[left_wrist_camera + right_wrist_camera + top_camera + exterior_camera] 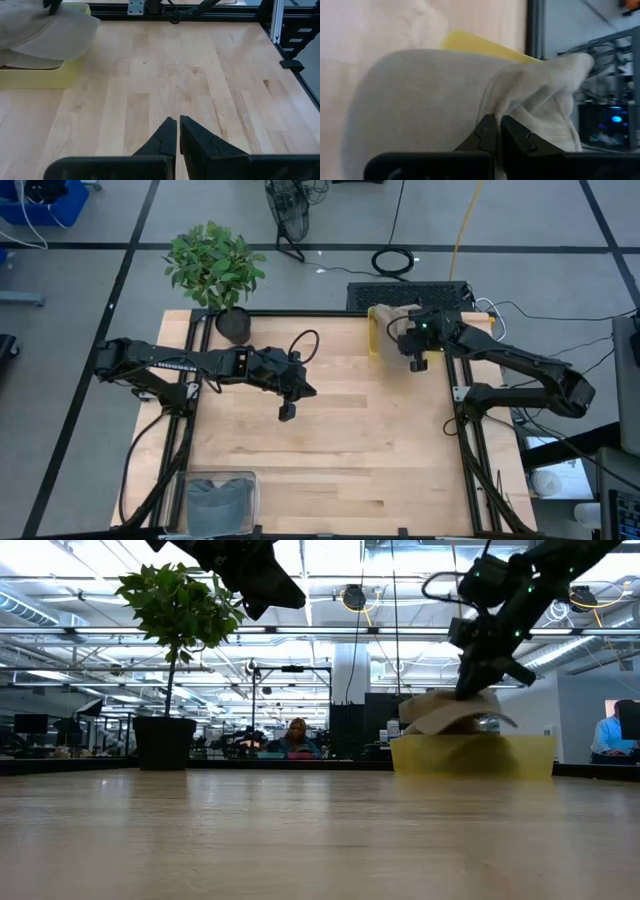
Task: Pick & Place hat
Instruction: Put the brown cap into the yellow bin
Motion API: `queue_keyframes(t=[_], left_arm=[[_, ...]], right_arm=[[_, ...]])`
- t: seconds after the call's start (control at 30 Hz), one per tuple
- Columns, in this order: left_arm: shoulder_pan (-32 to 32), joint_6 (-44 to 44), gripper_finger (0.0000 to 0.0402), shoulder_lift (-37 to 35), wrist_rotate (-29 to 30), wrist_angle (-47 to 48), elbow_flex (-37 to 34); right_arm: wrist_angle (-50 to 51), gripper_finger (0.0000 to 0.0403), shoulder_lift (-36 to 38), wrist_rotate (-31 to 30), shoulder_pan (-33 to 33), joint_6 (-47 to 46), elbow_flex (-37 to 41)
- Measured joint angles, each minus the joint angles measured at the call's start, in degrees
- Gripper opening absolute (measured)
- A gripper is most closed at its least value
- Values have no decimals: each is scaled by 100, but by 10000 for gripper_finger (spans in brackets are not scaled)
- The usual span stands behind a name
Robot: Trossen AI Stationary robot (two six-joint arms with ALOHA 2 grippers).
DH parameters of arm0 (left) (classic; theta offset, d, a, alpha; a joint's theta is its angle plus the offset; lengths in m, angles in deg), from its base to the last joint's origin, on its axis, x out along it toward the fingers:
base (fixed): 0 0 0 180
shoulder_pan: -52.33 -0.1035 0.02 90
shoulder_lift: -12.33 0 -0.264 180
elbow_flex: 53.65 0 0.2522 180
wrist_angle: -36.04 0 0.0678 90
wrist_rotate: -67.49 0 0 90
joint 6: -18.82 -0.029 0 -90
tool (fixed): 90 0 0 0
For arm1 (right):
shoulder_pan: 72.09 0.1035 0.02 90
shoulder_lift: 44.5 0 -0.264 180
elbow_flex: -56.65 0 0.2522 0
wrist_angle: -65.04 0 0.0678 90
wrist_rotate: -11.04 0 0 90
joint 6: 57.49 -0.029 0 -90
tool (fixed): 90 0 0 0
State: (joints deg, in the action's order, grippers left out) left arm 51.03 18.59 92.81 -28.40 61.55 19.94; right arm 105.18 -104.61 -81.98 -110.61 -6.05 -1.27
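Presently: right gripper [497,125], fingers pinched on a fold of the beige hat [420,100], which sits half in, half above the yellow bin [470,755] at the table's [330,440] far edge, likely being lowered in. Left gripper [177,132], clenched and empty, hangs above mid-table, apparently kept clear.

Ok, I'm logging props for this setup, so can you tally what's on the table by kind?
Hats: 1, beige hat, pinched by the right pincer over the bin
Bins: 2, yellow bin and clear bin holding something grey
Potted plants: 1, potted plant
Total: 4
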Motion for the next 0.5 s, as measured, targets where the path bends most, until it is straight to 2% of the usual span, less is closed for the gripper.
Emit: queue_keyframes(t=[0.1, 0.23, 0.4, 0.5], left_arm=[[24, 4, 24, 0, 0, 2, 0], [26, 4, 24, 0, 0, 0, 0], [26, 4, 24, 0, 2, 0, 0], [26, 4, 24, 0, 2, 0, 0]], right_arm=[[-664, 6, -16, -39, -135, 205, 296], [-1314, 7, -16, -455, -164, 561, 487], [-1503, 12, -14, -714, -163, 798, 614], [-1518, 29, -14, -768, -164, 804, 714]])
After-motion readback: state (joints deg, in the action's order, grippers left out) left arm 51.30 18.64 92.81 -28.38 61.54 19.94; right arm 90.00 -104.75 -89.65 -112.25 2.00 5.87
